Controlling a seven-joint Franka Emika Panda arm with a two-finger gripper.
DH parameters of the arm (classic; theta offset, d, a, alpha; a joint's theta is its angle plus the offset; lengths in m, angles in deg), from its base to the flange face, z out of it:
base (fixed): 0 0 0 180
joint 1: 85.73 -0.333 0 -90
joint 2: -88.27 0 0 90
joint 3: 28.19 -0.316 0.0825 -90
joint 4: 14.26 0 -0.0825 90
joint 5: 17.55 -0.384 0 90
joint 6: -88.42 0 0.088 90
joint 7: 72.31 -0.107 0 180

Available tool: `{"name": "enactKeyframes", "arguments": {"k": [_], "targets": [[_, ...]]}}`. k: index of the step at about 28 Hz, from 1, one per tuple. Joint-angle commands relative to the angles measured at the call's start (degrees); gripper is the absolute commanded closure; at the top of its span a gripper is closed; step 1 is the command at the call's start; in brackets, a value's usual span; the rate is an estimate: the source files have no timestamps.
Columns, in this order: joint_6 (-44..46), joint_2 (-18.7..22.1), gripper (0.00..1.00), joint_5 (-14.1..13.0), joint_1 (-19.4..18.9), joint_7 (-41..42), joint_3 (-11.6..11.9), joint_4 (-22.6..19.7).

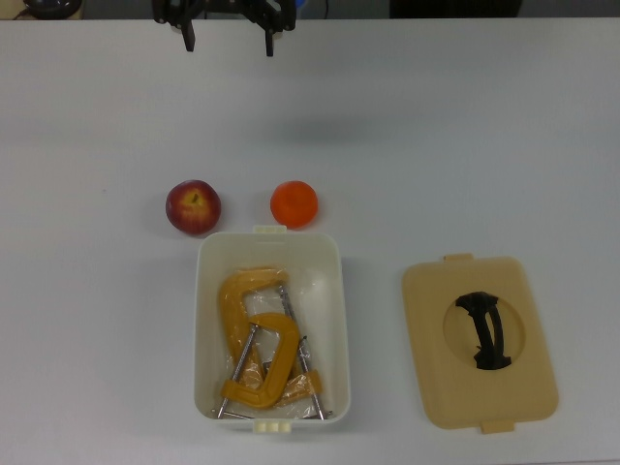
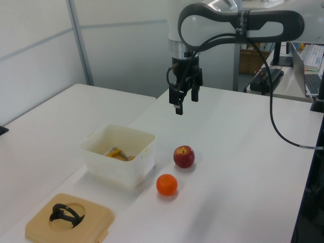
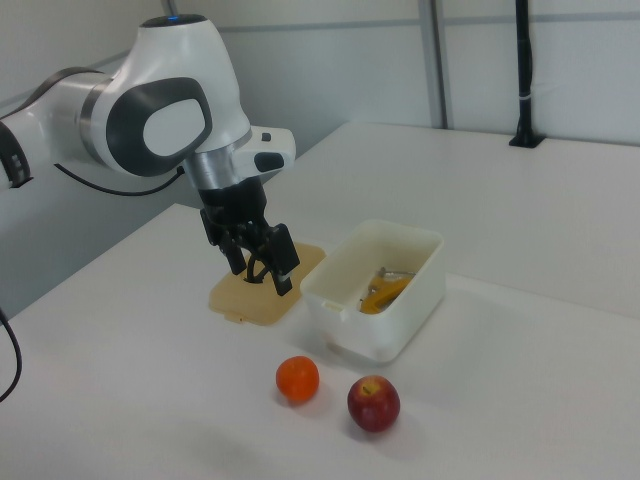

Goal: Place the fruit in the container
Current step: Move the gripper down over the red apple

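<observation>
A dark red apple (image 1: 193, 206) with yellow patches and a bright orange (image 1: 294, 203) rest on the white table, side by side, just beyond one short end of the white container (image 1: 203, 320). My gripper (image 1: 230, 41) hangs open and empty high above the table, at the top edge of the top view, well away from both fruits. In the left view the gripper (image 2: 186, 103) is above and behind the apple (image 2: 184, 156) and the orange (image 2: 167, 185). In the right view the gripper (image 3: 262, 272) hovers left of the container (image 3: 400, 310).
Yellow C-clamps (image 1: 254, 339) lie inside the container. A flat tan lid (image 1: 426, 368) with a black handle lies on the table at the top view's right of the container. A black cable (image 2: 283, 131) trails from the arm at the left view's right.
</observation>
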Motion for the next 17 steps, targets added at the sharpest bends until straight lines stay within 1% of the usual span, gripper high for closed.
{"name": "enactKeyframes", "arguments": {"k": [1,4,8,12,17], "targets": [[3.8,1.4,0.0,-1.1,2.3,-1.2,1.6,0.7],[3.0,1.4,0.0,-1.2,3.3,-0.6,1.8,0.6],[2.6,0.4,0.0,-1.1,4.6,-0.4,2.5,0.1],[1.9,-0.9,0.0,-1.0,5.9,1.0,2.5,-0.9],[-4.0,-2.5,0.0,-0.4,5.9,2.2,2.4,-4.6]]}}
